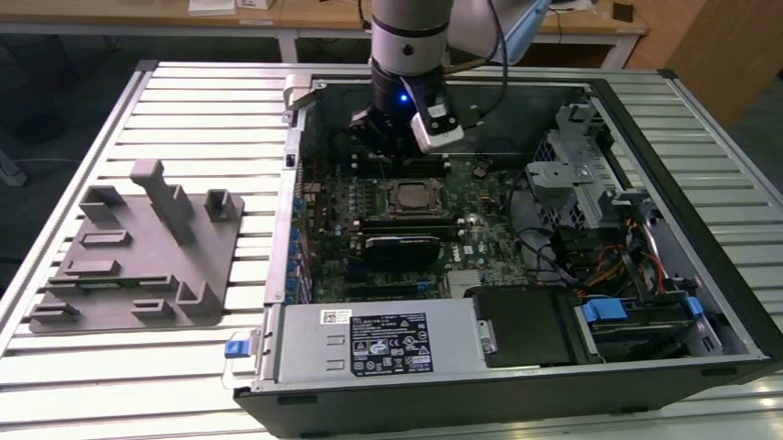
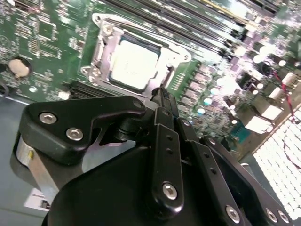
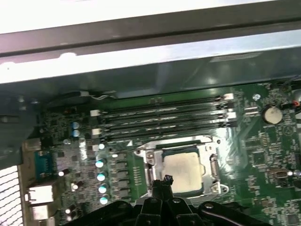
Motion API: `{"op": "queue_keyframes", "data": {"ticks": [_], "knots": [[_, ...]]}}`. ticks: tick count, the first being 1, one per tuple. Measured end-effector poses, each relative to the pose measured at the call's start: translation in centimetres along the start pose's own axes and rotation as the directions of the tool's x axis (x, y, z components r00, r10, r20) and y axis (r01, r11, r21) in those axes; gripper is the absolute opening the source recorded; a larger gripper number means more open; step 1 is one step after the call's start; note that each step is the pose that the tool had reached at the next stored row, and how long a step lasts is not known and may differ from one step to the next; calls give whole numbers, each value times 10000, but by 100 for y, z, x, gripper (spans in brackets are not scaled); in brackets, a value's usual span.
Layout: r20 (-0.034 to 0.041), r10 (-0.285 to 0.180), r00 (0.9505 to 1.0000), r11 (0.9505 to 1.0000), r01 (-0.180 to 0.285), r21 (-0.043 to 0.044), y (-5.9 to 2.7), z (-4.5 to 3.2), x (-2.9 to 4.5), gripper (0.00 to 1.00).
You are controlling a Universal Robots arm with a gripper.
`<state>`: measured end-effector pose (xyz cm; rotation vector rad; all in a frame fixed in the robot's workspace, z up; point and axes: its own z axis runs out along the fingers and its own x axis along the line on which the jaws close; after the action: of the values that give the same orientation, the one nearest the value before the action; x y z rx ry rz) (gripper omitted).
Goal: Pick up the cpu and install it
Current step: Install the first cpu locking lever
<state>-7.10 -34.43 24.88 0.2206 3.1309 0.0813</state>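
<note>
The cpu [image 1: 410, 194] lies flat in the motherboard socket inside the open computer case, its pale silver top framed by the metal socket bracket [image 2: 101, 44]. In both wrist views the cpu [image 2: 131, 63] [image 3: 182, 167] sits just beyond my fingertips. My gripper [image 1: 391, 158] hangs over the board slightly behind the socket, on the side of the memory slots. The gripper [image 2: 160, 92] [image 3: 165, 179] looks shut, its black fingers pressed together with nothing between them, a short way above the cpu's near edge.
Memory slots [image 3: 160, 117] run beside the socket, with the case wall [image 3: 150, 56] just beyond them. A black card [image 1: 398, 249], the power supply [image 1: 380, 339] and a drive cage [image 1: 588, 174] crowd the case. A grey fixture block [image 1: 135, 247] stands on the slatted table at the exterior view's left.
</note>
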Motion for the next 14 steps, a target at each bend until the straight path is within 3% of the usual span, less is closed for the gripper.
{"op": "queue_keyframes", "data": {"ticks": [9, 14], "knots": [[0, -1, 10000, 10000, 1, 0, -31, 0, 220, 11], [-5, 1, 10000, 10000, -1, -29, -42, 0, 297, 11]]}}
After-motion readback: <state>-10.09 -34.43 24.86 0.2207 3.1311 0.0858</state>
